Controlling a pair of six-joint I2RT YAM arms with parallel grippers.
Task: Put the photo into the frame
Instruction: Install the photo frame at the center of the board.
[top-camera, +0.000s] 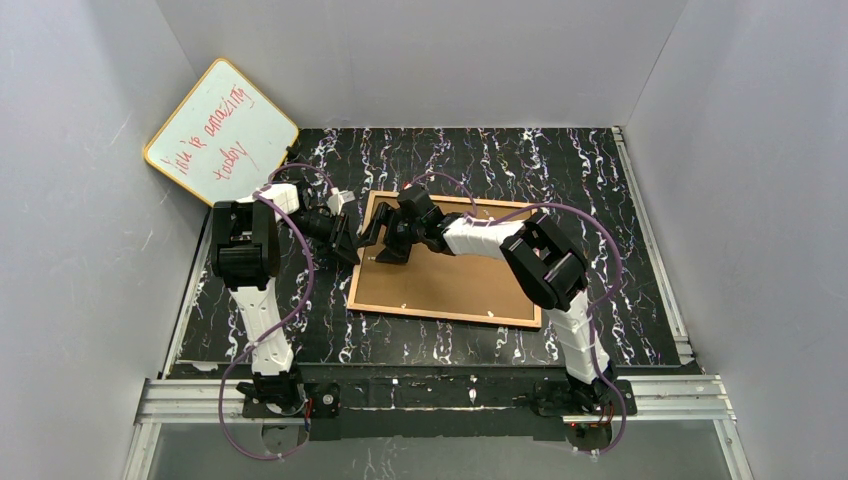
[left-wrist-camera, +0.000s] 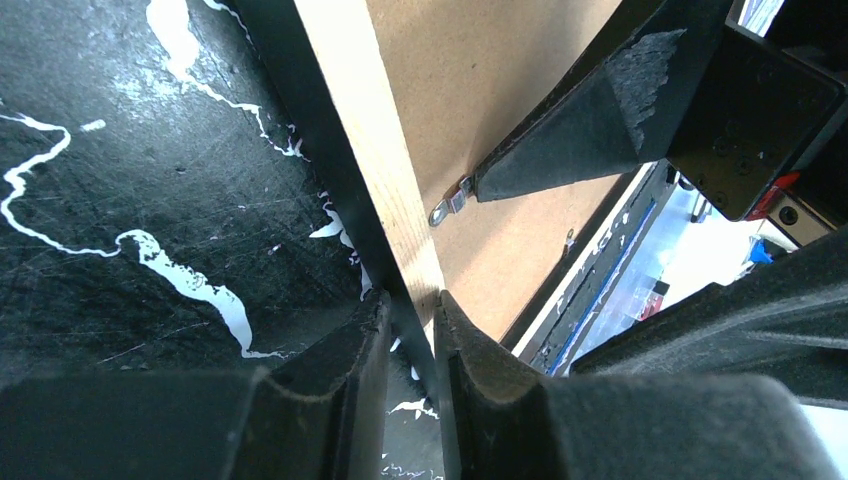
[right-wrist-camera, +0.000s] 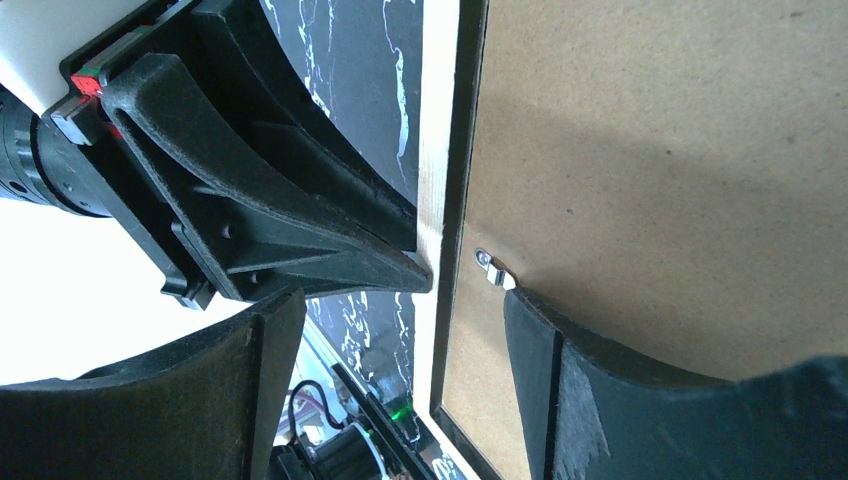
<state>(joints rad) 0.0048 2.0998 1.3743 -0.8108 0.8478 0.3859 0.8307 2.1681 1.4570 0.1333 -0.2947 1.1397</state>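
Note:
The frame (top-camera: 445, 314) lies face down on the table, its light wood back up, with the brown backing panel (top-camera: 450, 275) set in it. The photo is hidden. My left gripper (top-camera: 348, 240) is shut on the frame's left rail; in the left wrist view (left-wrist-camera: 412, 305) both pads pinch the wood rim (left-wrist-camera: 370, 130). My right gripper (top-camera: 385, 240) is open over the same rail. In the right wrist view (right-wrist-camera: 400, 300) one finger (right-wrist-camera: 560, 350) rests on the backing (right-wrist-camera: 650, 130) at a small metal clip (right-wrist-camera: 493, 270); the other finger hangs outside the rim (right-wrist-camera: 435, 150).
A yellow-edged whiteboard (top-camera: 222, 130) with red writing leans in the back left corner. Grey walls close in three sides. An aluminium rail (top-camera: 430, 395) runs along the near edge. The two grippers are very close to each other at the frame's left rail.

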